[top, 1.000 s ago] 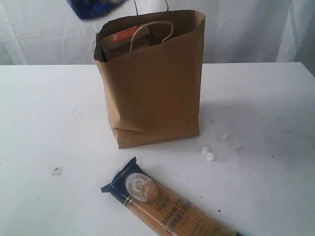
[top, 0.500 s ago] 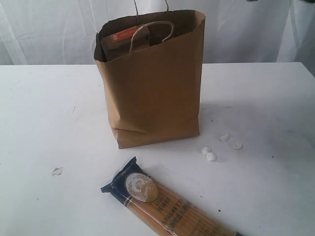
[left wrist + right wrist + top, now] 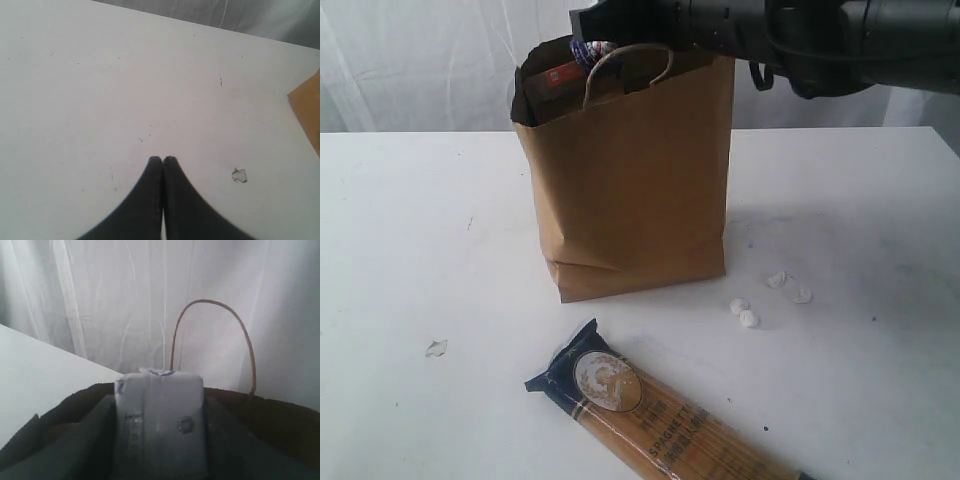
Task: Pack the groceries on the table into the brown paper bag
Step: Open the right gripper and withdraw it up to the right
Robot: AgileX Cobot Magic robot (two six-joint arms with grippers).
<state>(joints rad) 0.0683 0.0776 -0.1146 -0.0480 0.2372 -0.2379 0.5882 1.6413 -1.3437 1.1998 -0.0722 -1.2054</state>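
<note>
Vs. half a sec ago, when the space over the bag was bare, the right arm (image 3: 800, 35) is now stretching in from the right side of the ext. view and hanging just over the mouth of the brown paper bag (image 3: 630, 170). The right gripper (image 3: 157, 400) is pinching the small white-blue carton (image 3: 160, 420) between its dark fingers (image 3: 95, 432), jaws partway apart w/ the carton filling the gap. In the ext. view the carton (image 3: 590, 48) is showing at the bag's top edge, beside the near handle loop (image 3: 628, 65), just above the brown pouch w/ orange label (image 3: 560, 75), which is sitting inside the bag as before. Whether the carton is touching the pouch, can't tell. In the right wrist view one thin handle loop (image 3: 215, 305) is arching beyond the carton against the white curtain (image 3: 75, 290). Rest isn't changing: bag is standing upright at the same spot on the table (image 3: 400, 230), the long spaghetti packet (image 3: 660, 415) is lying diagonal on the table in front of it, just a small gap from it, w/ white scraps (image 3: 748, 318) lying off the bag's front corner on the right. The left gripper (image 3: 163, 160) is hovering over bare table (image 3: 100, 75), tips pressed together, holding nothing, w/ one scrap (image 3: 239, 175) near it and a bag corner (image 3: 307, 110) at the frame edge.
</note>
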